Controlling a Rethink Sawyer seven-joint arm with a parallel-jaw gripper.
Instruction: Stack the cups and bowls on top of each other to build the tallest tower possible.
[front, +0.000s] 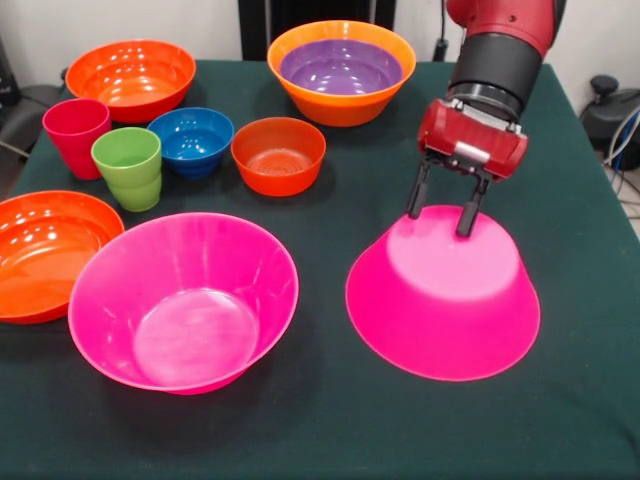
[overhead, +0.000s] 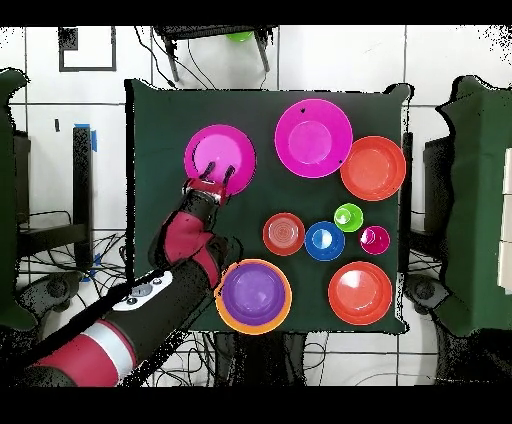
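Bowls glossy smooth plastic; table matt dark green cloth.

Lighting was bright and even from above. Pale glare patches sat inside the upright glossy hot pink plastic bowl and to its left on the shallow red-orange plastic bowl. Soft shadows fell on the dark green tablecloth beneath it.

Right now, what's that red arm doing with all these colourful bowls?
The gripper is open, its fingers down at the flat bottom of an upturned pink bowl, the likely base for a tower. Nothing is stacked on it yet. The other pink bowl sits upright beside it. The purple bowl is nested inside the orange bowl. The red cup and green cup stand separately.
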